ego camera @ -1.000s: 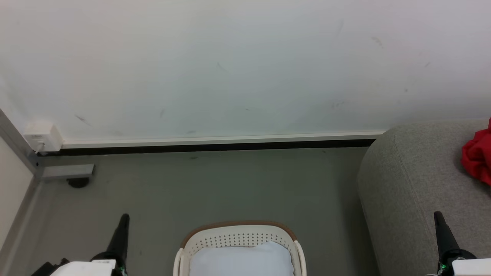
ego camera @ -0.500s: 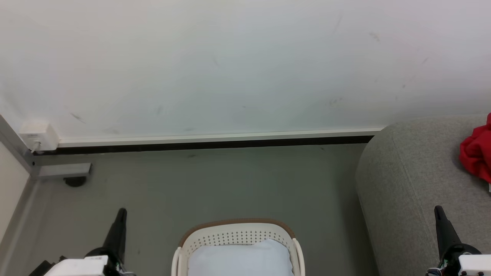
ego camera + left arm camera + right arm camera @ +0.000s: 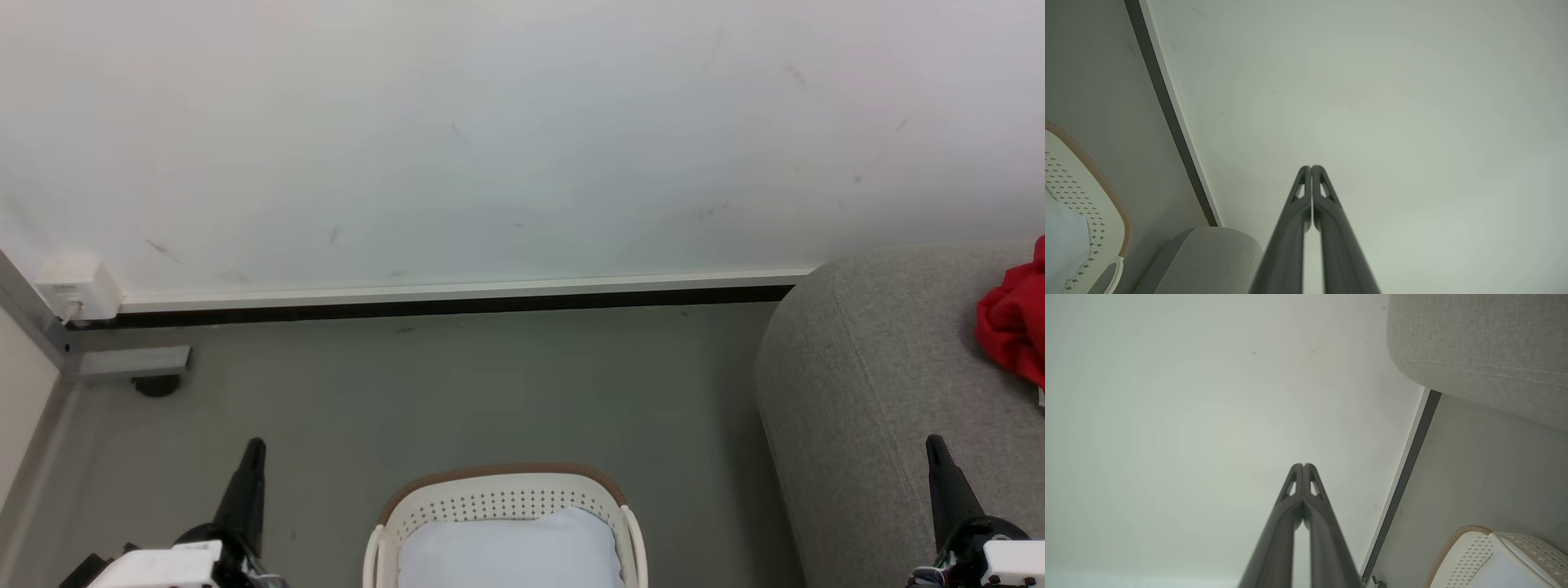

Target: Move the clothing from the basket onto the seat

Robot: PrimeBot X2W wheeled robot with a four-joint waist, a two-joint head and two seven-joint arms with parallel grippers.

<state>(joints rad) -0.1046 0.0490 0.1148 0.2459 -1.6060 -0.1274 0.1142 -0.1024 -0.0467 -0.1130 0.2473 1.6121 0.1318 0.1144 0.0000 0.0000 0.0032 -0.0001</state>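
- In the head view, the basket (image 3: 506, 478) stood on the grey floor (image 3: 457, 392), well short of the floor's far edge where it met the white wall (image 3: 490, 139). It held plain pale bluish-white fabric (image 3: 506, 547).
- The seat (image 3: 865, 384) stood to the basket's right, with a strip of floor between them.
- A bunch of red clothing (image 3: 1012, 331) lay on the seat's top, well in from its rounded left end and cut off by the view's right side.
- The left gripper (image 3: 255, 447) pointed up over the floor left of the basket, and the right gripper (image 3: 933, 443) over the seat's near part. Neither touched anything.
- In the left wrist view, the left gripper's (image 3: 1311, 167) fingers were pressed together and held nothing, with the wall behind them. The basket (image 3: 1081, 200) and the seat (image 3: 1208, 257) sat low at the left.
- In the right wrist view, the right gripper's (image 3: 1303, 465) fingers were likewise pressed together and empty. The seat (image 3: 1486, 343) filled the upper right, and the basket (image 3: 1470, 551) showed at the lower right.
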